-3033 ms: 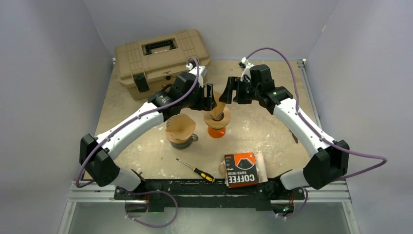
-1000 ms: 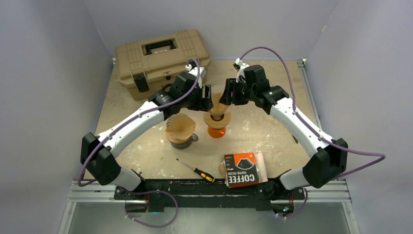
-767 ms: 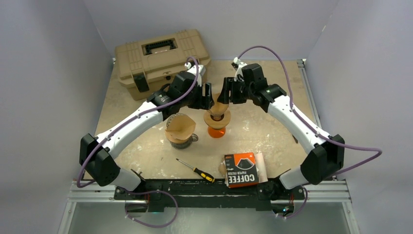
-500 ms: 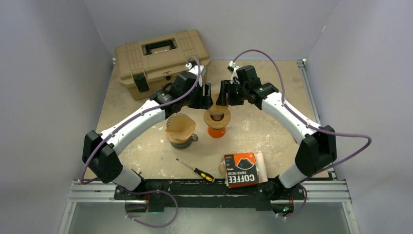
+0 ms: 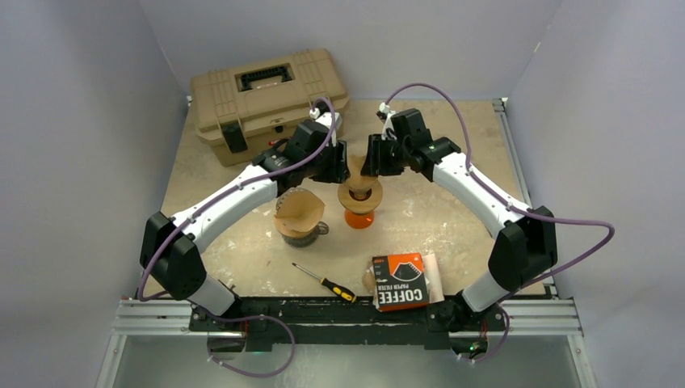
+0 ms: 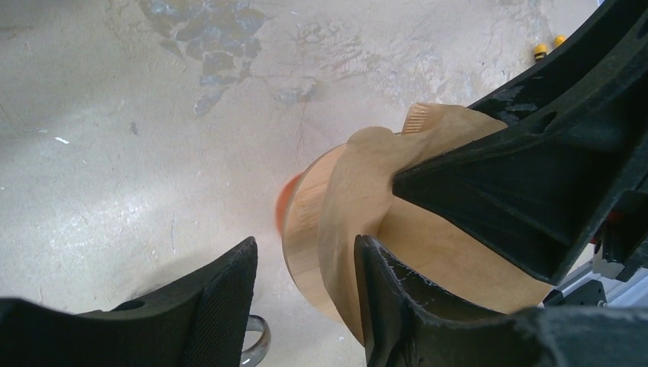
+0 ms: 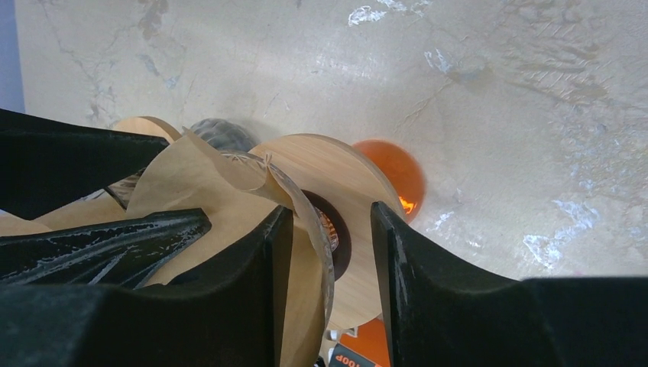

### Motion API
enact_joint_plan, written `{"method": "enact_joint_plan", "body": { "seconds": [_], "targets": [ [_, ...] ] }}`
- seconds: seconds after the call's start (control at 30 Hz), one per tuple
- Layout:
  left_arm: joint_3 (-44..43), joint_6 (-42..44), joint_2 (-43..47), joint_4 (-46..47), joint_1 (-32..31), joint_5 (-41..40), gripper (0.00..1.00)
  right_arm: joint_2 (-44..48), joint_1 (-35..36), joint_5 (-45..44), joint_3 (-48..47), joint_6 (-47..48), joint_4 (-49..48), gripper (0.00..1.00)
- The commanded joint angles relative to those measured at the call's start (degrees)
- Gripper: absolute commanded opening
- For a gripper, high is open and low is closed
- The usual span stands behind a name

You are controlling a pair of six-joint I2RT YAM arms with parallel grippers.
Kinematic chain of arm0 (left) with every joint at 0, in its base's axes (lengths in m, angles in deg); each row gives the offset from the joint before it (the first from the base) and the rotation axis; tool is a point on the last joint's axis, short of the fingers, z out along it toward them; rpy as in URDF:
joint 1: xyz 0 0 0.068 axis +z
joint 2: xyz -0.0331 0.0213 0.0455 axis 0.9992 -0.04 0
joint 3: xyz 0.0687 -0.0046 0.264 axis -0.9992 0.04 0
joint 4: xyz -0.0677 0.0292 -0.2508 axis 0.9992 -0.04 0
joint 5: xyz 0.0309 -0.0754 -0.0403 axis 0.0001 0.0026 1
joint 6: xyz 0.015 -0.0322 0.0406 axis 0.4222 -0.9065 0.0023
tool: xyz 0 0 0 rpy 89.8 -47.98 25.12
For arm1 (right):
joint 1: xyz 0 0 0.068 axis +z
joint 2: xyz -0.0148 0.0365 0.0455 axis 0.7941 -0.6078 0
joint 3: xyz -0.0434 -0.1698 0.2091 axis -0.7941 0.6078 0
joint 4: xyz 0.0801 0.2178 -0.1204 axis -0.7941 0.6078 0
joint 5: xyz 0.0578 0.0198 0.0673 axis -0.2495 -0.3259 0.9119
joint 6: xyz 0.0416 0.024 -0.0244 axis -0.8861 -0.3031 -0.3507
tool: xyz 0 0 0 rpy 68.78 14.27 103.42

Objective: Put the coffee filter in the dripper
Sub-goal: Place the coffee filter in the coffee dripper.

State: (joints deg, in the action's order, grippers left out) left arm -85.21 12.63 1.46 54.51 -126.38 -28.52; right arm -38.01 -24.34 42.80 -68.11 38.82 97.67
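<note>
The top external camera looks down from high above and behind the arm bases, far enough back to take in the whole table (image 5: pixel 420 222). Each wrist camera looks steeply down from very close. The two come from opposite sides at the dripper (image 5: pixel 360 194) and coffee filter (image 5: pixel 356 168), which all three views share.

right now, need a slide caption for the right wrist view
Left gripper and right gripper at the paper filter over the wood-collared orange dripper

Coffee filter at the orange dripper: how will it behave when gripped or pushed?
Probably floppy: the coffee filter is thin paper, its rim curled and translucent. Likely light, so a nudge could shift it on the dripper. May crease if pinched.
</note>
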Motion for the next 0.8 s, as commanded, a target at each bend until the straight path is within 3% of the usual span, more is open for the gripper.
{"method": "enact_joint_plan", "body": {
  "seconds": [0.0, 0.23, 0.47, 0.77],
  "targets": [
    [0.3, 0.6, 0.1, 1.5, 0.2, 0.8, 0.48, 1.6, 0.3, -0.5, -1.1, 1.8, 0.9, 0.45],
    [0.5, 0.9, 0.3, 0.9, 0.2, -0.5, 0.42, 2.9, 0.3, 0.1, -0.1, 1.5, 2.2, 0.36],
    [0.5, 1.6, 0.5, -0.3, 0.3, -2.0, 0.27, 3.8, 0.2, -1.0, 0.4, 1.2, 3.1, 0.32],
    [0.5, 1.7, 1.1, -0.7, 0.5, -2.4, 0.21, 5.1, 0.2, -1.7, 0.3, 0.8, 3.6, 0.25]
  ]
}}
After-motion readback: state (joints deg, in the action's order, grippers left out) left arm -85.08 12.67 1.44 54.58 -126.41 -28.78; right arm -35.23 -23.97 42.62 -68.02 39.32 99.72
